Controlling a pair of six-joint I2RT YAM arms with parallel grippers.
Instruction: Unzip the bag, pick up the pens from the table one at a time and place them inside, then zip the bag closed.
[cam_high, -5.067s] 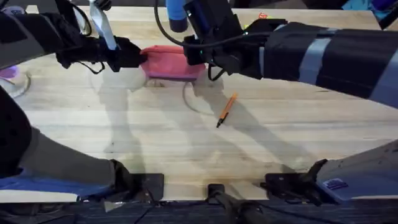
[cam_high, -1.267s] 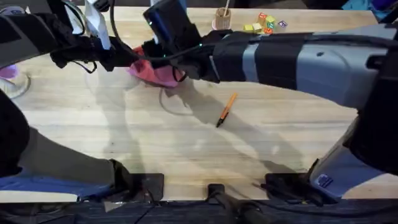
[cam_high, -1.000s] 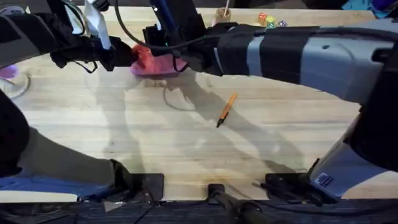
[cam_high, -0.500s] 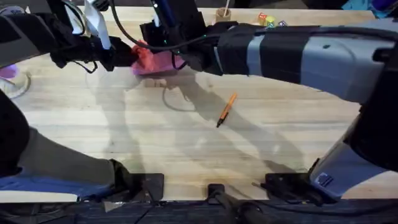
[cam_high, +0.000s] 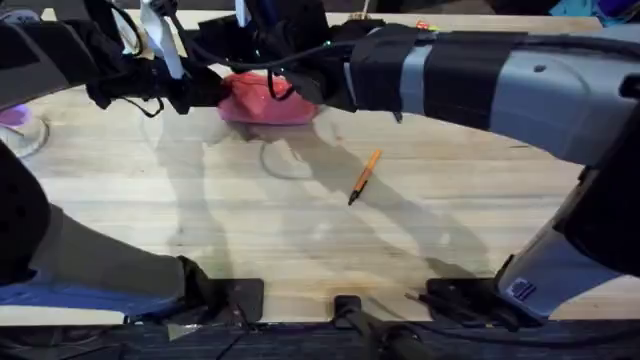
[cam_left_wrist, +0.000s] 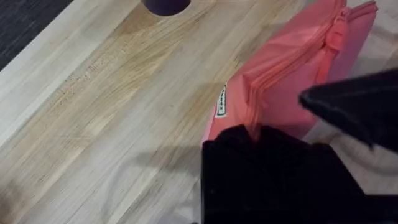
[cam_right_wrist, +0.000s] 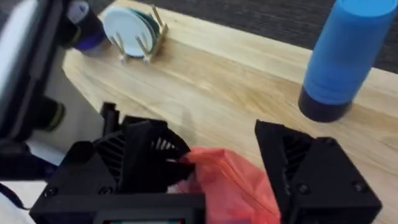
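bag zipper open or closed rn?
Cannot tell. The bag lies on the table, the left gripper pinching one end; in the left wrist view the zipper line looks closed, but part is hidden.

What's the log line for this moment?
left gripper: shut on bag end | right gripper: at bag, open | orange pen: on table

Pale plank table with pink pouch, orange pen, blue bottle.
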